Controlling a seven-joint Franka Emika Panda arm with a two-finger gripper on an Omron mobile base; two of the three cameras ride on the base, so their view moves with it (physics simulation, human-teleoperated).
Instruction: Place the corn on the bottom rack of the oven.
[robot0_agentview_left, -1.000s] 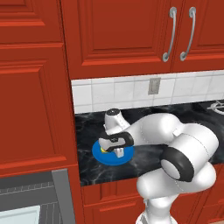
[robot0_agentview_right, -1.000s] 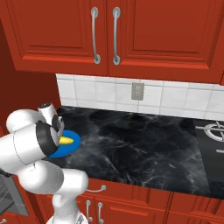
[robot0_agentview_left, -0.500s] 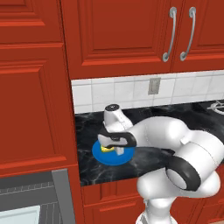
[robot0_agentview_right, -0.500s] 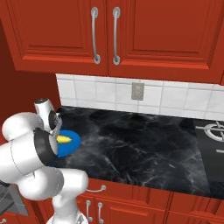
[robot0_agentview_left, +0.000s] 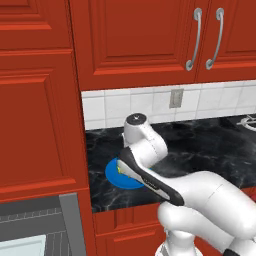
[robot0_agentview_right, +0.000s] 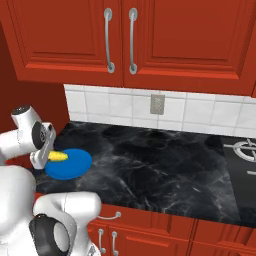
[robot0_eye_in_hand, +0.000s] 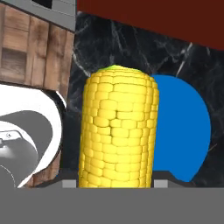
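Observation:
The corn (robot0_eye_in_hand: 117, 131), a short yellow cob with bumpy kernels, stands between my two fingertips and fills the middle of the hand view. My gripper (robot0_eye_in_hand: 114, 183) is shut on the corn. From the right base view the corn (robot0_agentview_right: 57, 157) hangs just over the left edge of the blue plate (robot0_agentview_right: 70, 164), with the gripper (robot0_agentview_right: 49, 157) at its left end. A sliver of corn (robot0_agentview_left: 120, 169) peeks out behind my arm. The oven (robot0_agentview_left: 70, 220) is at the lower left, below counter level, with thin rack wires (robot0_agentview_left: 27, 217); I cannot tell which rack they are.
The black marble counter (robot0_agentview_right: 150, 160) runs to the right, with a stove burner (robot0_agentview_right: 245, 150) at its far end. Red cabinets (robot0_agentview_left: 40, 125) wall in the counter's left side and hang above it. A pale panel (robot0_agentview_left: 22, 245) lies low in the oven.
The gripper has carried the corn from the plate's middle toward its left edge. My arm's elbow has swung lower and nearer to the cameras.

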